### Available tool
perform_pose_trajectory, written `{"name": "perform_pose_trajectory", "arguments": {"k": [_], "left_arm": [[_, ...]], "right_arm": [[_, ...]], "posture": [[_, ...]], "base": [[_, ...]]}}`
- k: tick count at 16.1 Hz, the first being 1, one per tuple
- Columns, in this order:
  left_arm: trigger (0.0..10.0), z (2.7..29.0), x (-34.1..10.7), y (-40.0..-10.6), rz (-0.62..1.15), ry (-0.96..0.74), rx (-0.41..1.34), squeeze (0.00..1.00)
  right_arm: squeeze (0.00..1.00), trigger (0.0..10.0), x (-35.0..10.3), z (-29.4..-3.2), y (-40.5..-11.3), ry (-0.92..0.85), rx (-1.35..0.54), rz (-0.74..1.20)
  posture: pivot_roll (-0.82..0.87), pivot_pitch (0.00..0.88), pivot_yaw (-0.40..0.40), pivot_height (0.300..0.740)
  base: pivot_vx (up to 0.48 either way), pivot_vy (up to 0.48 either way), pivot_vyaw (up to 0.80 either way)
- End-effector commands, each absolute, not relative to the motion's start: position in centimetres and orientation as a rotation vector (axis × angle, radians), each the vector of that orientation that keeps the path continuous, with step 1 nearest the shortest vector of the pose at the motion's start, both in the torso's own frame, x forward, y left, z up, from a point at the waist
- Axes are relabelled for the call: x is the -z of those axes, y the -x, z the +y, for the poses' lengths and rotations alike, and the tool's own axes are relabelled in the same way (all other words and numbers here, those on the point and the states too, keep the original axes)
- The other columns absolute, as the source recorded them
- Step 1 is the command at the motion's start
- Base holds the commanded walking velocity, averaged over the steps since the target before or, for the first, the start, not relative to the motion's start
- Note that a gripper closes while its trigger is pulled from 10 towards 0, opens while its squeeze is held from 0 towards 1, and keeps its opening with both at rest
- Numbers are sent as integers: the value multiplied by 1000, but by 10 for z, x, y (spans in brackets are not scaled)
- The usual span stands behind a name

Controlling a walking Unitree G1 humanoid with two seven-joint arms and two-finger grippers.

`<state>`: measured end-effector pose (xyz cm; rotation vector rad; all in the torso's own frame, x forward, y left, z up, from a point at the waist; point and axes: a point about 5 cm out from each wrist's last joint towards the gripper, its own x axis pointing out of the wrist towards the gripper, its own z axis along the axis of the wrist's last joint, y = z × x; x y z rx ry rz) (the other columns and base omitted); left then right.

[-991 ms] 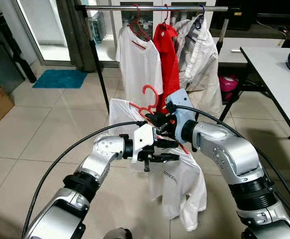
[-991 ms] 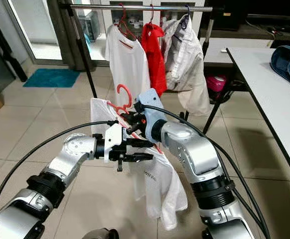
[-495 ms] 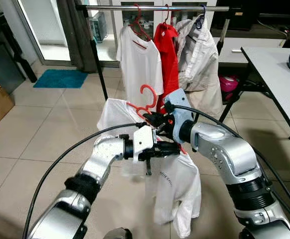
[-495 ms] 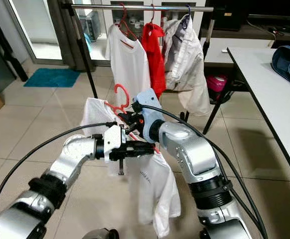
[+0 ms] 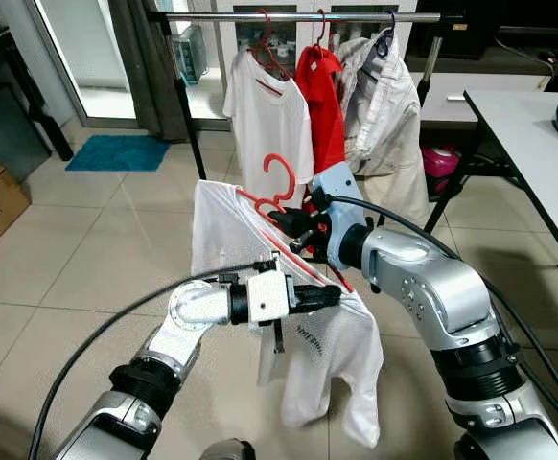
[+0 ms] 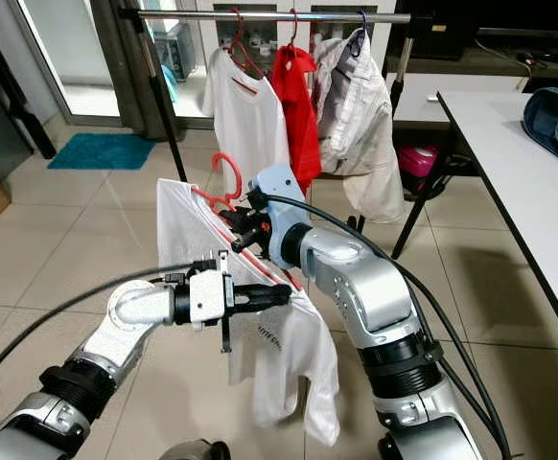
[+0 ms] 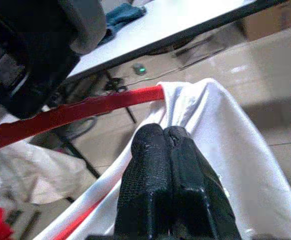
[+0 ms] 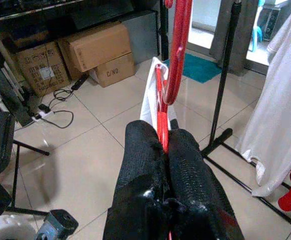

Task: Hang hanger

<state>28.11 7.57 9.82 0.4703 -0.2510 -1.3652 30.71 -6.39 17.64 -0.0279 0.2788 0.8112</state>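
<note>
**A:** Right gripper (image 5: 296, 222) is clamped tight on the red plastic hanger (image 5: 281, 187) at its neck, just under the hook; the wrist view shows both fingers (image 8: 141, 150) pinching the red bar. Left gripper (image 5: 329, 295) is closed on the shoulder of the white T-shirt (image 5: 236, 225) draped on that hanger, near the hanger's right end.

**B:** Where's the target?

**A:** Silver metal rail (image 5: 298, 16) of the black-legged clothes rack lies ahead and above the hook. Hanger's long axis runs slanted, left end high, not yet parallel to the rail.

**B:** Free slot?

**A:** Rail already carries a white shirt (image 5: 265, 105), red shirt (image 5: 325, 101) and cream jacket (image 5: 384, 105). Bare rail sits left of the white shirt, near the black upright (image 5: 185, 105). I'd judge the right arm does the lift; the left should let go first. White table edge (image 5: 523, 144) is well off to the right.
</note>
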Motion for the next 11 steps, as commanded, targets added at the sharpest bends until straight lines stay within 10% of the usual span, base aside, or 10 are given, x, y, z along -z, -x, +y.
{"name": "perform_pose_trajectory", "arguments": {"k": [1,8,9,10,11], "left_arm": [[10000,76,-105,-285,-281,-446,1342,1000],[10000,78,-106,-284,-248,-307,1353,1000],[10000,79,-107,-284,-244,-306,1359,773],[10000,81,-107,-285,-242,-316,1358,0],[10000,81,-106,-285,-238,-329,1361,0]], "right_arm": [[0,10000,-187,-62,-310,41,-815,222],[0,10000,-187,-66,-313,69,-789,229],[0,10000,-187,-66,-314,75,-787,230],[0,10000,-187,-66,-315,77,-788,228],[0,10000,-187,-66,-315,78,-789,228]], "posture": [[-82,0,91,740],[-86,0,82,740],[-86,0,81,740],[-84,0,79,740],[-85,0,78,740]], "base": [[0,0,0],[0,0,0],[0,0,0],[0,0,0],[0,0,0]]}}
